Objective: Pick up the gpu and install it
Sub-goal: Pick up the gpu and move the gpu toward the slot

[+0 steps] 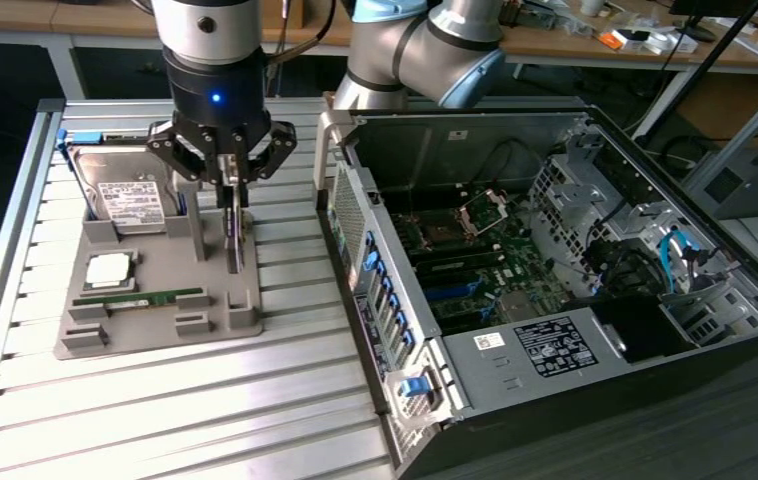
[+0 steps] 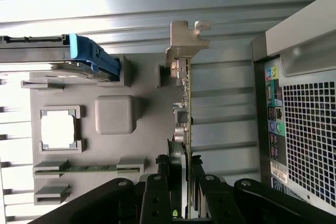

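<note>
Gripper (image 1: pixel 228 185) hangs vertically over the grey tray (image 1: pixel 152 335) and its fingers (image 2: pixel 176 169) are closed on the gpu (image 1: pixel 234 240), one on each face of the board near its upper edge. The gpu stands on edge in the tray's slot on the exterior view's right side of the tray, and its silver bracket (image 2: pixel 184 40) sits at the far end, beside a tray post. Whether the lower edge has left the slot cannot be told. The grip sits toward one end of the card, so the long free end may sag or swing and the board may rotate between the fingers. A lift that is not straight may catch the bracket on the post and drag the tray across the slatted table (image 1: pixel 152 420). The hard drive (image 1: pixel 132 195) stands close on the exterior view's left, with the CPU (image 1: pixel 110 268) and the RAM stick (image 1: pixel 139 297) nearer on the tray; a shifted tray would disturb them. The open computer case (image 1: pixel 393 310) lies just beside the tray on the exterior view's right. Its raised side wall may strike the card's lower edge on a low crossing. A card tilted in the grip would meet the motherboard (image 1: pixel 486 270) slot askew and could jam.
</note>
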Robot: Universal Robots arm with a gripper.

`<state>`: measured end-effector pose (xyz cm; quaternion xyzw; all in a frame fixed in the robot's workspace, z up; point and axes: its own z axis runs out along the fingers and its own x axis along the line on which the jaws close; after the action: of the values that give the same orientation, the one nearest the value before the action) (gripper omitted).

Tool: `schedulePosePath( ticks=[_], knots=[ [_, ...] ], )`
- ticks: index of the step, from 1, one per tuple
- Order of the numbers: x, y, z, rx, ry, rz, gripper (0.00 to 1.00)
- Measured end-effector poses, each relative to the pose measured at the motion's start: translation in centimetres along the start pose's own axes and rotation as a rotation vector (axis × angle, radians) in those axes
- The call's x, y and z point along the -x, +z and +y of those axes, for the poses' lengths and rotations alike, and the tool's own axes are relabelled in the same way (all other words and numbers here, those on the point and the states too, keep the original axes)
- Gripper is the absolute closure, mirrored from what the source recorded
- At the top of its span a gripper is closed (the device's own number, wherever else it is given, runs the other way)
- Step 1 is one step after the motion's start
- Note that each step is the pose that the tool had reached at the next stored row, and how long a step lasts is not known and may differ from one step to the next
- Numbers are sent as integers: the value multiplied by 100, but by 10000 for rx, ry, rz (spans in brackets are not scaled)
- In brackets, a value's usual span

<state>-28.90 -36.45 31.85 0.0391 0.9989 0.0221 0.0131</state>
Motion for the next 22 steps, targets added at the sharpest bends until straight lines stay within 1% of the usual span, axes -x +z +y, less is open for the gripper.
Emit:
schedulePosePath(
  ticks=[22],
  knots=[
    [3,-118,5,30,1,2,73]
  ],
)
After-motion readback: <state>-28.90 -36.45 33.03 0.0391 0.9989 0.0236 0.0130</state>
